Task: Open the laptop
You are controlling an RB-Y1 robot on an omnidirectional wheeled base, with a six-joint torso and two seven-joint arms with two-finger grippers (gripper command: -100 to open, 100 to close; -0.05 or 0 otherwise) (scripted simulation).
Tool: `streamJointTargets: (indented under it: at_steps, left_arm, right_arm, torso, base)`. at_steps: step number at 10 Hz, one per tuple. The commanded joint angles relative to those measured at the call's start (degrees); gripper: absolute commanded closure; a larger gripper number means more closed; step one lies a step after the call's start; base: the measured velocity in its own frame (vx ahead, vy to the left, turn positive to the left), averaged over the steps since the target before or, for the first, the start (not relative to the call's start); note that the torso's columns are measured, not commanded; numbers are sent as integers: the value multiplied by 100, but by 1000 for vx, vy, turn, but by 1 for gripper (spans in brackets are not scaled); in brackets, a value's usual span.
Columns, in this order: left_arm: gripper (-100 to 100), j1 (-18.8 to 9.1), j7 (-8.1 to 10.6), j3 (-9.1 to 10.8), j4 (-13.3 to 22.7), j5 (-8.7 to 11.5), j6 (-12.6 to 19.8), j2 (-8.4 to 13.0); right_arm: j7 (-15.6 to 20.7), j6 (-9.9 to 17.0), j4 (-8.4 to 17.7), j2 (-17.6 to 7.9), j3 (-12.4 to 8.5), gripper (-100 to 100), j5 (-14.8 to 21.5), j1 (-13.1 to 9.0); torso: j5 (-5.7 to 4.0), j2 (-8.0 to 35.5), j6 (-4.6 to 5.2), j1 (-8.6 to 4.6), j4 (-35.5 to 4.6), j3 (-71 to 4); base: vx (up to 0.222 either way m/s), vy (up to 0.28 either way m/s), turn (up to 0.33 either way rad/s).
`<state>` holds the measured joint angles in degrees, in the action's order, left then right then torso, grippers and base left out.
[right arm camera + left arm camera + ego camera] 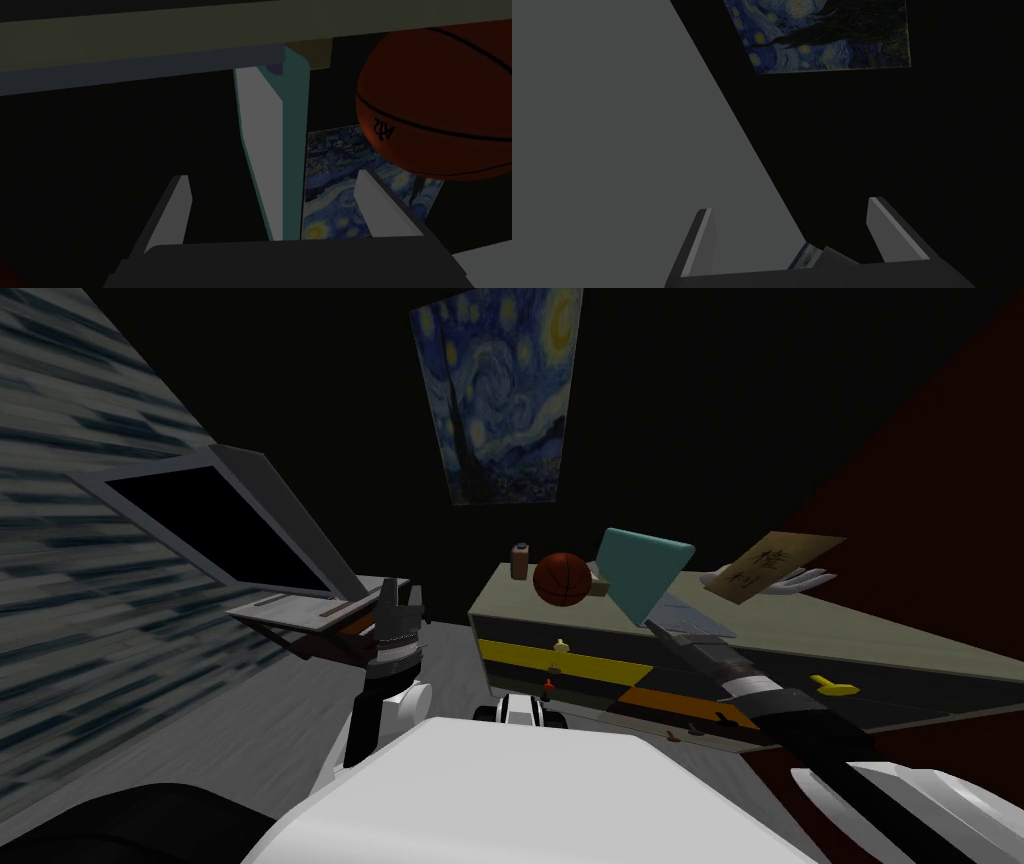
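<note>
A teal laptop (645, 570) sits on the long low dresser (900, 638), its lid raised at a slant over a grey base (690, 618). My right gripper (662, 624) reaches to the lid's lower edge. In the right wrist view the lid (272, 140) stands edge-on between the open fingers (372, 200) of the right gripper (272, 177), grey on one face and teal on the other, touching neither finger. My left gripper (398, 600) is open beside a grey open-lidded device (230, 528) with a black screen.
A basketball (562, 579) lies close to the left of the teal lid, also near the right gripper (440, 100). A small brown jar (519, 560) and a card with characters (775, 565) are on the dresser. A starry painting (500, 388) hangs behind. The left gripper (789, 206) faces a flat grey surface (612, 140).
</note>
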<state>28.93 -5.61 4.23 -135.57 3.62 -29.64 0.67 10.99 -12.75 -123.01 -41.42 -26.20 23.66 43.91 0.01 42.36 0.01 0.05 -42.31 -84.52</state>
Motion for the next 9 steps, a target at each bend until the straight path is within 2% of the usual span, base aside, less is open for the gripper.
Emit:
streamJointTargets:
  at_steps: [1,7,9]
  left_arm:
    - [0,0,0,0,0,0,0,0]
    - [0,0,0,0,0,0,0,0]
    - [0,0,0,1,0,0,0,1]
  right_arm:
    - [54,221,131,-373,-185,-100,163,80]
    - [292,828,566,-1452,-772,-100,740,390]
    - [353,982,672,-1722,-924,-100,889,472]
  torso:
    - [-3,2,-1,-15,-1,2]
    - [0,-7,-1,0,2,-4]
    - [-5,-5,1,-18,1,-3]
  base:
    - [11,89,-5]
    - [30,128,-17]
    - [20,94,-40]
